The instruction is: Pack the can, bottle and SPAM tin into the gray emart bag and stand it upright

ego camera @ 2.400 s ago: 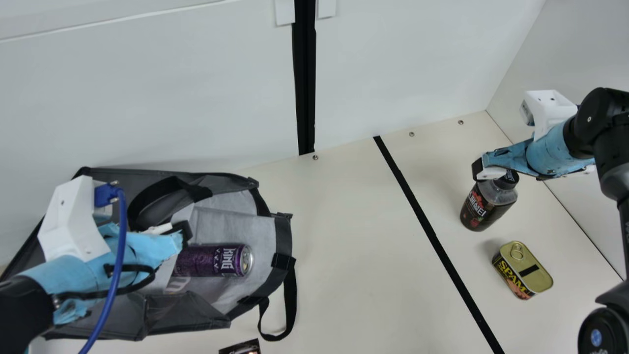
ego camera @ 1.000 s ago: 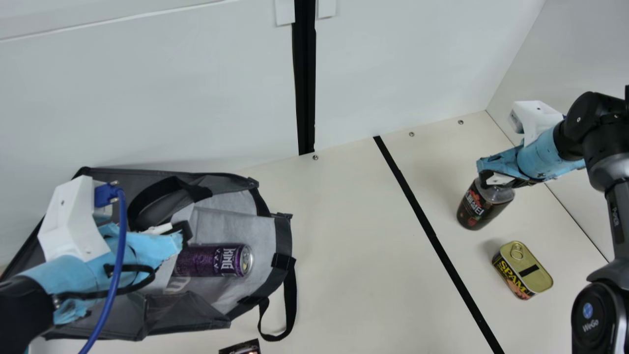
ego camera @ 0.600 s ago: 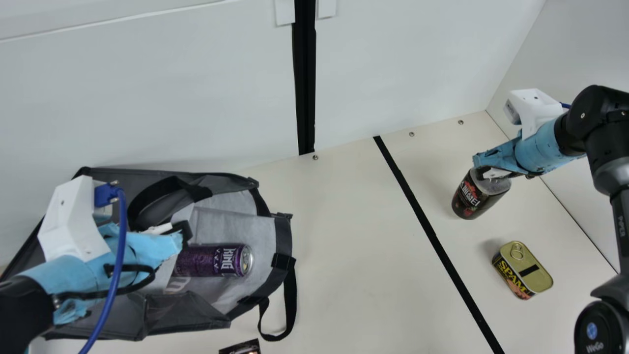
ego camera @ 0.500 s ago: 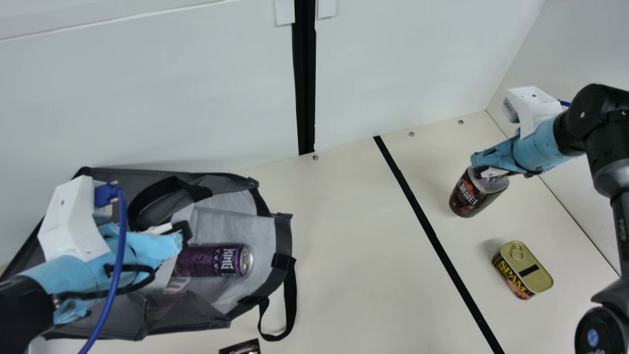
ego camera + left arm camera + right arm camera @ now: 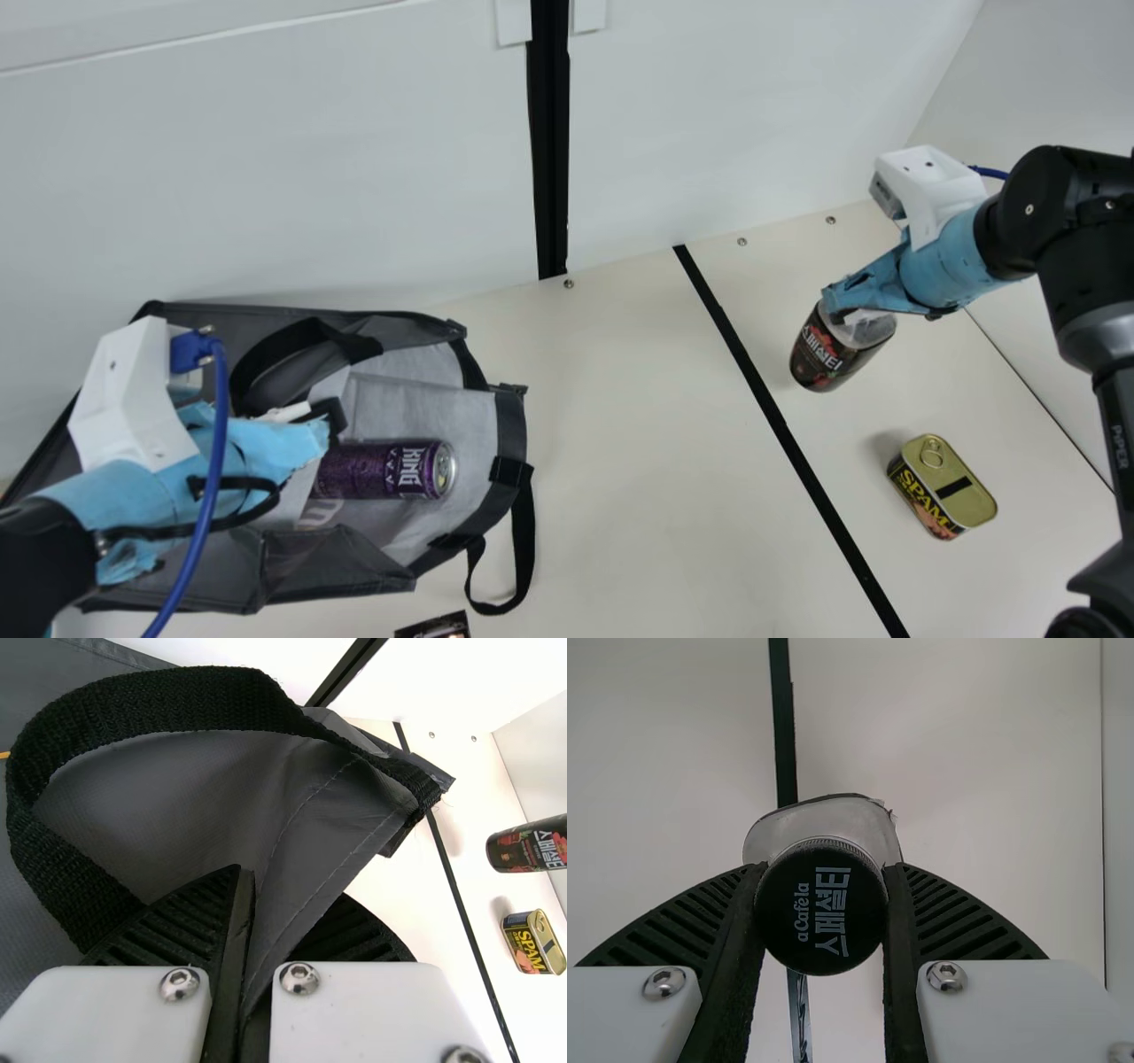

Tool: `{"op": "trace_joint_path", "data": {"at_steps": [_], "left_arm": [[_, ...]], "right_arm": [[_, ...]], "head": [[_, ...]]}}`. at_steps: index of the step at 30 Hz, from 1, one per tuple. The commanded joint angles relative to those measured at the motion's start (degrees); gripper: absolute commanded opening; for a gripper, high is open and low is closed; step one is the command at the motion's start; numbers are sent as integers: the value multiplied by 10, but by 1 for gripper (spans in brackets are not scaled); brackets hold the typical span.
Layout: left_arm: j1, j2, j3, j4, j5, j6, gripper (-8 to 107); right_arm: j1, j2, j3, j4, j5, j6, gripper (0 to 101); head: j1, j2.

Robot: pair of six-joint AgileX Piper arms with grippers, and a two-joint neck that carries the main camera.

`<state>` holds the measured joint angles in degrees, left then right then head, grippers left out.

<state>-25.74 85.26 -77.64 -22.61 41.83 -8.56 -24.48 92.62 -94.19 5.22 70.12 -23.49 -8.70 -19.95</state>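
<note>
At the near edge of the table (image 5: 673, 540), a dark printed item (image 5: 436, 627) was seen, partly cut off by the main view. Just beyond it, a black strap loop (image 5: 527, 540) was spread on the table from the gray emart bag (image 5: 443, 412). The bag was laid down, not stood upright, and was crossed by the left arm and its blue cable (image 5: 213, 470). By the left gripper (image 5: 326, 418), a fold of dark gray fabric was pinched, its jaws brought nearly together; close by, another strap (image 5: 266, 354) was arched over the cloth. The can (image 5: 381, 470) was laid on its side on light gray fabric, its far end from the lid covered by the arm; whether it was inside the bag cannot be told.

Across a black tape line (image 5: 762, 394), the SPAM tin (image 5: 952, 487) was set on the table, pull-tab up. Farther off, the bottle (image 5: 833, 350) was held tilted by the right gripper (image 5: 849, 307), its jaws parted by the width of the cap (image 5: 821, 908) and pressed to both sides of it. Whether the table was touched by the bottle's base cannot be told. Screws (image 5: 569, 283) were lined along the back of the table, and behind them the white wall (image 5: 310, 177) was crossed by a black strip (image 5: 551, 151).
</note>
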Motion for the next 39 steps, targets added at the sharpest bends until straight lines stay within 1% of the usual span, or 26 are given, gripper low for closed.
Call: {"op": "trace_joint_path", "data": {"at_steps": [1, 12, 22, 29, 39], "left_arm": [[0, 0, 0, 0, 0, 0, -8], [0, 0, 0, 0, 0, 0, -8], [0, 0, 0, 0, 0, 0, -8], [0, 0, 0, 0, 0, 0, -8], [0, 0, 0, 0, 0, 0, -8]], "right_arm": [[5, -4, 6, 3, -2, -15, 0], [32, -24, 33, 32, -2, -103, 0], [63, -41, 57, 65, -2, -168, 0], [92, -54, 78, 81, -2, -196, 0], [142, -72, 105, 95, -2, -215, 0]], "head": [[-13, 0], [-13, 0], [-13, 0], [-13, 0], [-13, 0]]}}
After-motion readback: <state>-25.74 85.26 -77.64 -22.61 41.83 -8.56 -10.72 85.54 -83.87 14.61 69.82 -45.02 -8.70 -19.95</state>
